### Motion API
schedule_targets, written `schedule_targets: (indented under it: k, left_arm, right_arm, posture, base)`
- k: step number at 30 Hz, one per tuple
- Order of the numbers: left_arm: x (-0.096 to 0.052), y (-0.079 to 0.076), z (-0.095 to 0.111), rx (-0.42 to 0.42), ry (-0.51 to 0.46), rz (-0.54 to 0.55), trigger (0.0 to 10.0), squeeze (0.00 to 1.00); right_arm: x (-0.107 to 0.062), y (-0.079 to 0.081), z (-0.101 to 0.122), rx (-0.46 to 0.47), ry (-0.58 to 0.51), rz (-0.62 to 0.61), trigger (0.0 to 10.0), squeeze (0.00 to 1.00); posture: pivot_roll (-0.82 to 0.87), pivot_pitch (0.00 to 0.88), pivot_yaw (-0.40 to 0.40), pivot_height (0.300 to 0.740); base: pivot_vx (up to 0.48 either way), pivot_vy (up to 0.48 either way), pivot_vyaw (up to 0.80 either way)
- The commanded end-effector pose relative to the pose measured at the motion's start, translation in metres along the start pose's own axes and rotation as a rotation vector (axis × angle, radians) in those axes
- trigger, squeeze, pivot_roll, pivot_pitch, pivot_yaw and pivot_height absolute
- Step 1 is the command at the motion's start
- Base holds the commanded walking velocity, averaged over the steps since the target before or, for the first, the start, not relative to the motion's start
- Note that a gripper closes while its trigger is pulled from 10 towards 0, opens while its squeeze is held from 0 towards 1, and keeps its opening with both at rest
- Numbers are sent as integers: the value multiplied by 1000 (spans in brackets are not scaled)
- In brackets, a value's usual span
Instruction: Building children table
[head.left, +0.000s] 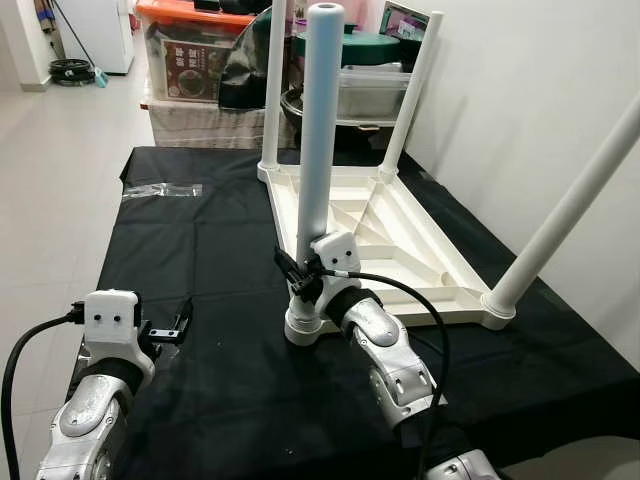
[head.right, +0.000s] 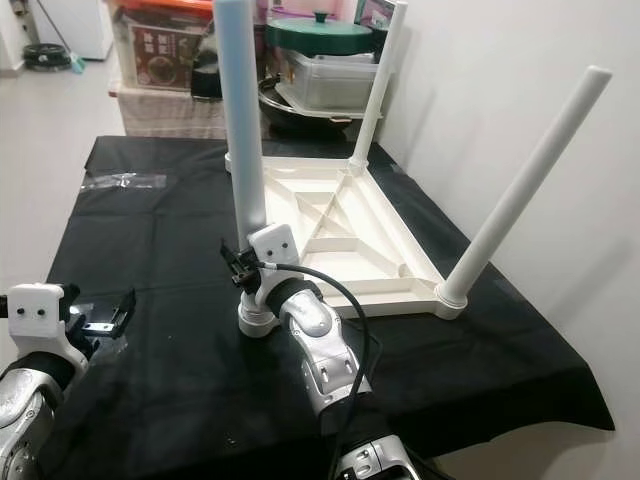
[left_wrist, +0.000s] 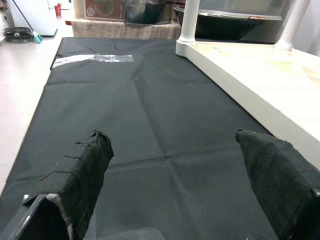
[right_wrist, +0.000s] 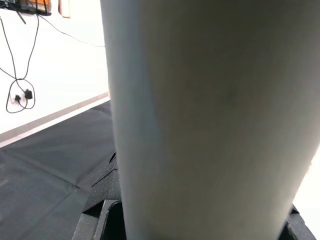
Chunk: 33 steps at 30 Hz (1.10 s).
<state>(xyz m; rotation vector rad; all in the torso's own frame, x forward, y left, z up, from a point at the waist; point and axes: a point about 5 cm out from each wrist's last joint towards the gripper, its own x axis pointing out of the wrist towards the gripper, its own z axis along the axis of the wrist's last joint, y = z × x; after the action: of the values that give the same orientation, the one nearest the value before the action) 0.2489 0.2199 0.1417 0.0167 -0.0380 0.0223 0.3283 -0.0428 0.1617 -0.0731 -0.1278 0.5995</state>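
The white children's table (head.left: 400, 240) lies upside down on a black cloth. Three of its legs stand up at the back left (head.left: 274, 85), back right (head.left: 412, 90) and near right (head.left: 565, 215). A fourth white leg (head.left: 320, 130) stands upright at the near left corner socket (head.left: 303, 325). My right gripper (head.left: 300, 275) is shut on this leg low down, and the leg (right_wrist: 200, 120) sits close up in the right wrist view. My left gripper (head.left: 172, 330) hovers open over the cloth to the left, its padded fingers (left_wrist: 80, 170) wide apart with nothing between them.
A clear strip of tape lies on the cloth at the far left. Storage boxes (head.left: 190, 50) and a lidded pot (head.right: 320, 30) stand behind the work table. A white wall runs along the right. The cloth's front edge (head.left: 560, 440) is close to me.
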Motion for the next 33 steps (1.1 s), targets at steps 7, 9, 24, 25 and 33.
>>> schedule_targets:
  k: [7,9,24,25,33]
  left_arm:
    - [2,1,0,5,-2,-10,10000,0]
    - [2,1,0,7,-2,-10,10000,0]
    - [4,0,1,10,-5,-17,10000,0]
    - [4,0,1,9,-5,-20,10000,0]
    - [6,2,3,12,-8,-22,10000,0]
  right_arm:
    - [-15,5,-23,13,76,88,10000,0]
    - [-17,11,-23,23,71,162,10000,0]
    - [-30,23,-28,-5,90,375,10000,0]
    - [-28,21,-27,97,104,364,10000,0]
    - [-25,13,-35,464,170,331,10000,0]
  posture:
    - [95,0,-112,740]
    - [95,0,-111,740]
    - [95,0,-102,740]
    - [95,0,-100,740]
    - [99,0,-102,740]
  base:
    - [0,0,0]
    - [0,0,0]
    - [0,0,0]
    - [0,0,0]
    - [0,0,0]
